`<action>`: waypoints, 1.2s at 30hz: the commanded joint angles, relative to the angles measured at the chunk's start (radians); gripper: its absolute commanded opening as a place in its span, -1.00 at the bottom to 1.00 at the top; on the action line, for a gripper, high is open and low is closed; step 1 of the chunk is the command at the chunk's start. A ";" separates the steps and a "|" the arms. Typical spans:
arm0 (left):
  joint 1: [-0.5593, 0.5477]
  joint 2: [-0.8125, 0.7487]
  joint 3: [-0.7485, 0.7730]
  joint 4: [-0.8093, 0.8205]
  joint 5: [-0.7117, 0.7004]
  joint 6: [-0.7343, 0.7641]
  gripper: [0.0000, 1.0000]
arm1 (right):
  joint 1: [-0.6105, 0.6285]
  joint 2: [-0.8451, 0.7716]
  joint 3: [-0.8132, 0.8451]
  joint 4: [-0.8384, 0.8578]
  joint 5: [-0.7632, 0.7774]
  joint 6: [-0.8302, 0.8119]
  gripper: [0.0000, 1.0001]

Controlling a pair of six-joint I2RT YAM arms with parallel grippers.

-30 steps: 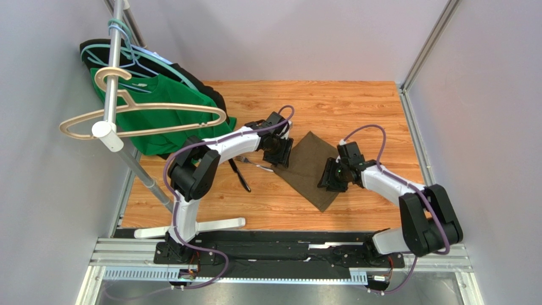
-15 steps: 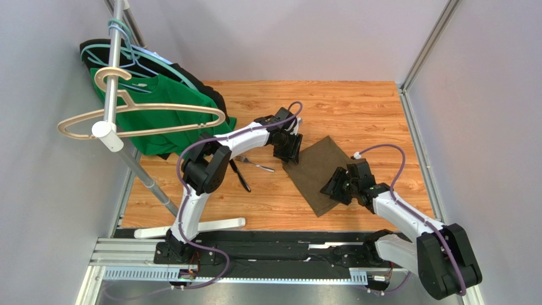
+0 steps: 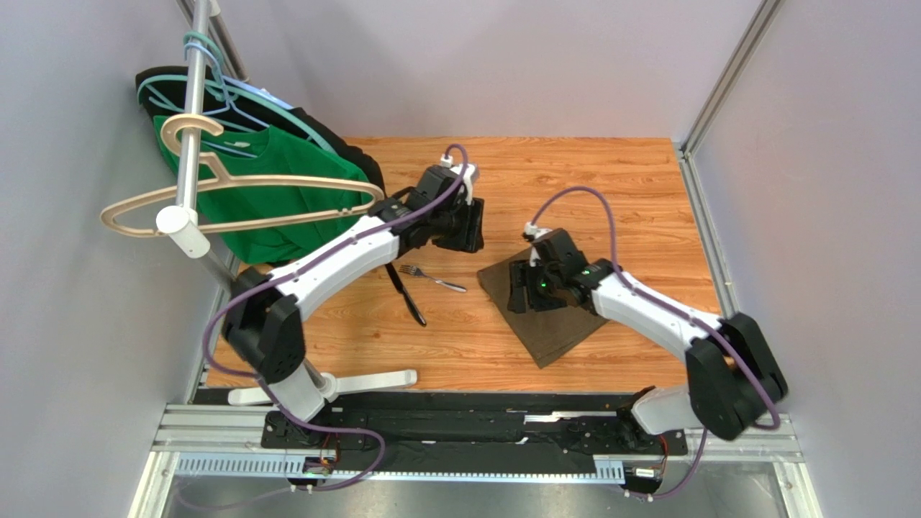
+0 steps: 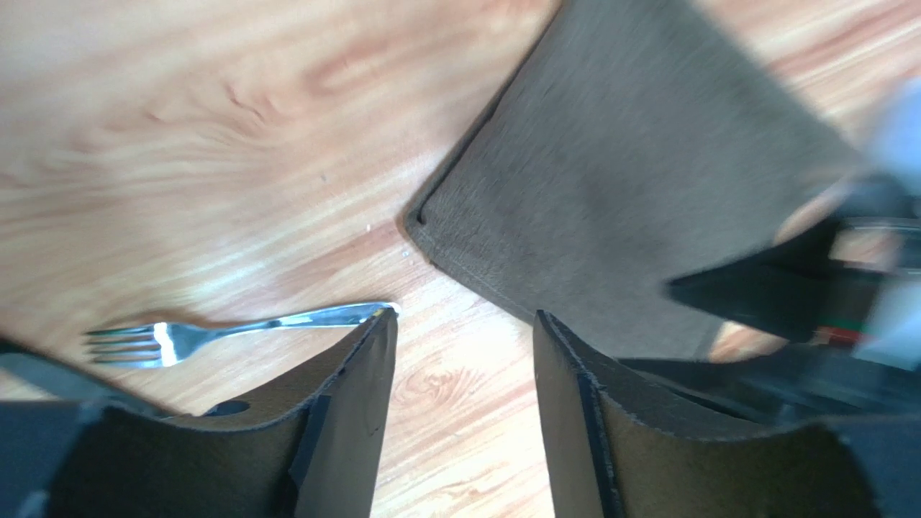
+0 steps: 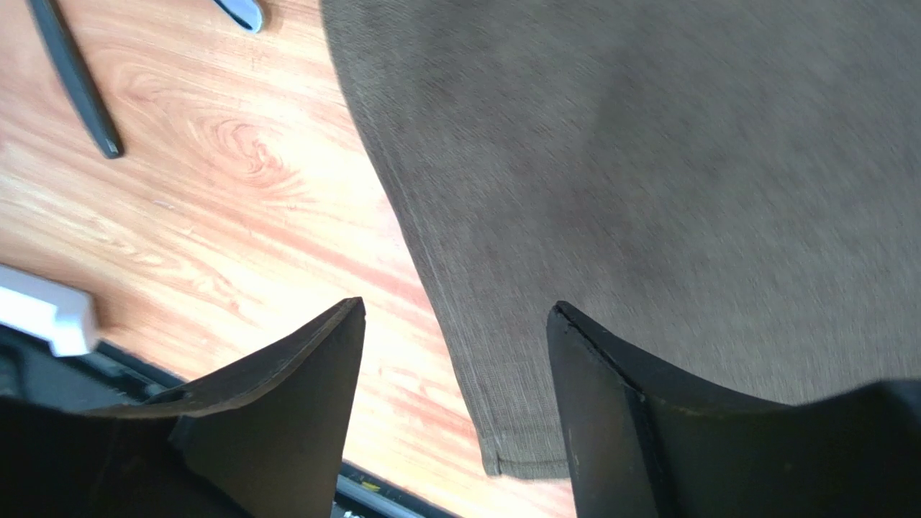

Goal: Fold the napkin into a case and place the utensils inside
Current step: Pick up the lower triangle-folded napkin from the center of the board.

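The olive-brown napkin [image 3: 554, 324] lies flat on the wooden table, partly under the right arm. My right gripper [image 3: 522, 294] hovers over its left edge, open and empty; in the right wrist view the napkin [image 5: 670, 194] runs under the right finger of the gripper [image 5: 454, 308]. My left gripper [image 3: 469, 225] is open and empty, beyond the napkin's left corner [image 4: 605, 194]. Only bare wood shows between its fingers [image 4: 463, 318]. A silvery fork [image 3: 434, 280] [image 4: 238, 329] lies left of the napkin. A dark-handled utensil [image 3: 406, 295] [image 5: 70, 76] lies beside it.
A clothes rack pole [image 3: 195, 130] at the left carries plastic hangers, a green shirt [image 3: 276, 200] and a black garment. Its white foot [image 3: 357, 383] rests near the table's front edge. Grey walls close in the table on three sides.
The left arm has drawn back from the napkin and risen. The right gripper has swung from the napkin's near right side to its left edge, and its jaws have widened.
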 commanded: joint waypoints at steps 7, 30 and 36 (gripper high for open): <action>0.018 -0.172 -0.078 0.051 0.021 -0.029 0.08 | 0.211 0.271 0.159 -0.046 0.241 -0.172 -0.02; 0.046 -0.170 -0.191 0.063 0.055 -0.090 0.14 | 0.227 0.345 0.219 0.011 0.088 -0.034 -1.00; 0.047 -0.080 -0.155 0.025 0.116 -0.189 0.40 | 0.102 0.242 0.212 0.052 -0.162 0.050 -1.00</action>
